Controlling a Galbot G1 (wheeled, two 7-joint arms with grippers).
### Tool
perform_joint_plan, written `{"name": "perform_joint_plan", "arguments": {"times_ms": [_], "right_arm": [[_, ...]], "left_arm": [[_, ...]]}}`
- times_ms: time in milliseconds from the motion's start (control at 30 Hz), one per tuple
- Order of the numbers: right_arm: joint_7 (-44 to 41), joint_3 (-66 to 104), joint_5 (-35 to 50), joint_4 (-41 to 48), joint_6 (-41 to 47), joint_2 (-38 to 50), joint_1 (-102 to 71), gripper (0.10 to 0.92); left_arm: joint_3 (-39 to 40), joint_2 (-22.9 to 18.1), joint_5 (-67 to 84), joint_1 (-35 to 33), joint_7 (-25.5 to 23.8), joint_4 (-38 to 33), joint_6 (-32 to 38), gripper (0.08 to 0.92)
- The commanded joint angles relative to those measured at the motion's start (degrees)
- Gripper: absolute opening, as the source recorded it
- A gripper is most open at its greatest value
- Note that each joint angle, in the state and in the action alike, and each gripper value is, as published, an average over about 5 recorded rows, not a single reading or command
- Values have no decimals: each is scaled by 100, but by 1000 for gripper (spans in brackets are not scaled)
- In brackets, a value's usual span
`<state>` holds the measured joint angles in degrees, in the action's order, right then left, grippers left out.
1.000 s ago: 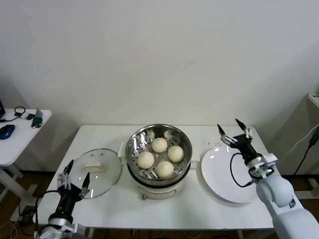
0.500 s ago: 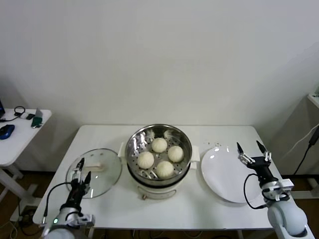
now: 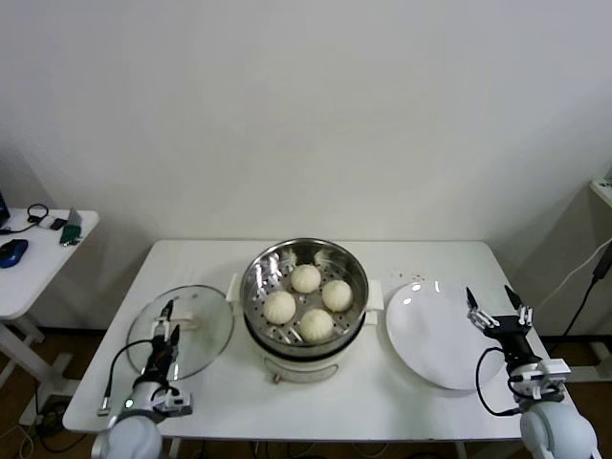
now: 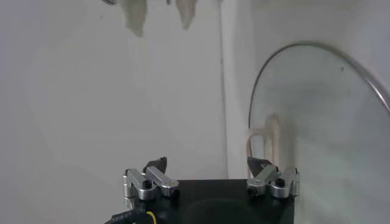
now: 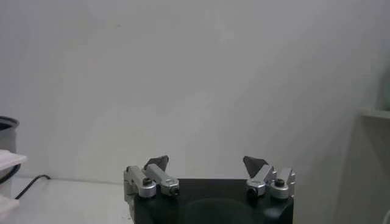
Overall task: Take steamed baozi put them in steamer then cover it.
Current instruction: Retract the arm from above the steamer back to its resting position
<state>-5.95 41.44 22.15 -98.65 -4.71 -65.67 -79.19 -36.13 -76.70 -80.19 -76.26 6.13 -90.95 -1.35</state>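
Observation:
Several cream-white baozi (image 3: pixel 306 278) lie in the shiny steel steamer (image 3: pixel 258 273) on its white base at the table's middle. The clear glass cover (image 3: pixel 201 330) with a cream bar handle (image 3: pixel 188 322) lies flat on the table left of the steamer; it also shows in the left wrist view (image 4: pixel 323 122). My left gripper (image 3: pixel 168 317) is open and empty over the cover by its handle, and its wrist view (image 4: pixel 207 164) shows the jaws wide apart. My right gripper (image 3: pixel 497 304) is open and empty at the right edge of the white plate (image 3: pixel 430 335), with its jaws apart in the right wrist view (image 5: pixel 206 161).
A white side table (image 3: pixel 19 277) with a blue mouse (image 3: pixel 11 251) and small gadgets stands at the far left. The white wall is behind the table. The table's right edge is close to my right gripper.
My left gripper has moved right and down over the cover. My right gripper has drawn back from the plate's far side to its right edge, lower and nearer. Baozi and cover have not moved.

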Motion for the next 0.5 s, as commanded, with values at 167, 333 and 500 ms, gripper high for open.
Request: {"name": "perform_joint_plan", "arguments": {"times_ms": [167, 333, 500], "right_arm": [[-52, 82, -255, 38, -44, -154, -88, 823], [-92, 99, -340, 49, -75, -187, -91, 823], [-145, 106, -424, 75, -113, -224, -106, 823]], "left_arm": [[22, 8, -209, 837, 277, 1267, 39, 823], [-39, -4, -23, 1015, 334, 1440, 95, 823], [1, 18, 71, 1138, 431, 1531, 122, 823]]}}
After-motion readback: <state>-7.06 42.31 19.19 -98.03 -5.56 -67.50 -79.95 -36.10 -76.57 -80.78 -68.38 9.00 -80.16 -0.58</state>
